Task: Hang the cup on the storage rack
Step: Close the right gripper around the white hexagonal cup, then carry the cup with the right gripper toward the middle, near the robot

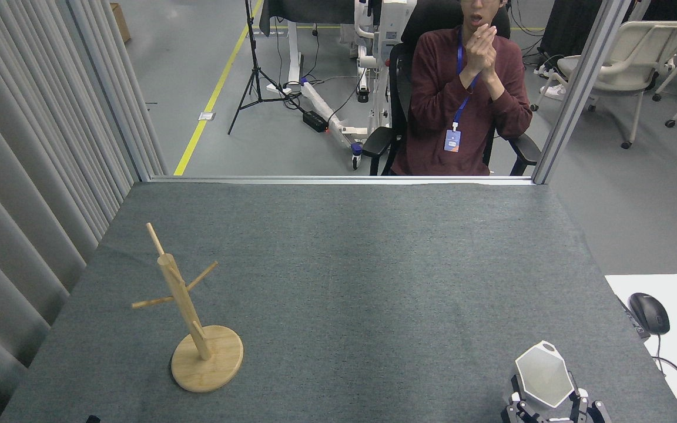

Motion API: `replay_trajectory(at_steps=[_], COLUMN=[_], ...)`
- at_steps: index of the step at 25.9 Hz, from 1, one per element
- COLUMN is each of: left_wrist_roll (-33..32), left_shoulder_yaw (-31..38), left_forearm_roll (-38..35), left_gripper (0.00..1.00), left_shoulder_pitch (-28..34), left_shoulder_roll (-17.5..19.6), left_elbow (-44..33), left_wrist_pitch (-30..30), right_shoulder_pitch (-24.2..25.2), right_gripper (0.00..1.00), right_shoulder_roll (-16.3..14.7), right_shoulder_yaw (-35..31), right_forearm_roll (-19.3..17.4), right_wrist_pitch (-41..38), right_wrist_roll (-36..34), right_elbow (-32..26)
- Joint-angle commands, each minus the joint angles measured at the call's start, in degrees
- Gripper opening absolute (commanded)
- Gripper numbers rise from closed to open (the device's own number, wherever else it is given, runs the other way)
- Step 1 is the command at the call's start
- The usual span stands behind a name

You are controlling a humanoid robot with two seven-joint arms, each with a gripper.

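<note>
White faceted cup [544, 377] is held upright by the right gripper [550, 406], fingers closed around its base, at the table's [374, 282] near right corner | wooden storage rack [188, 311] is stood well apart, near left | left gripper is unseen.

Storage rack [194, 311] left, cup [544, 376] far right

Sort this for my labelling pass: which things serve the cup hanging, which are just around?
Job: cup, held in the right gripper; storage rack.
Around: computer mouse, tripod, white chair, seated person.
</note>
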Motion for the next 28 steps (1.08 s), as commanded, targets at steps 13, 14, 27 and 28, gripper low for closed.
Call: replay_trajectory(at_steps=[13, 14, 27, 28], left_wrist_roll=[-0.6, -0.7, -0.7, -0.7], left_shoulder_yaw=[-28.9, -29.7, -29.3, -29.2], left_forearm_roll=[-21.5, -22.3, -24.4, -24.4], left_gripper=[0.99, 0.99, 0.99, 0.99], left_shoulder_pitch=[-9.0, -9.8, -10.6, -10.7], left_shoulder_roll=[-1.8, -2.3, -3.5, -3.6], left_elbow=[1.8, 2.7, 5.0, 5.0], left_wrist_pitch=[-1.5, -1.5, -1.2, -1.2], right_shoulder_pitch=[-0.2, -0.5, 1.0, 1.5], right_gripper=[0.65, 0.65, 0.66, 0.66], right_shoulder_roll=[8.6, 8.7, 7.8, 7.6], right_shoulder_yaw=[15.4, 17.9, 35.0, 35.0], right_forearm_roll=[6.4, 6.8, 12.5, 13.4], right_wrist_pitch=[0.9, 2.0, 7.6, 7.3], right_wrist_roll=[0.4, 0.4, 0.2, 0.2], right_elbow=[-10.0, -10.2, -10.0, -10.0])
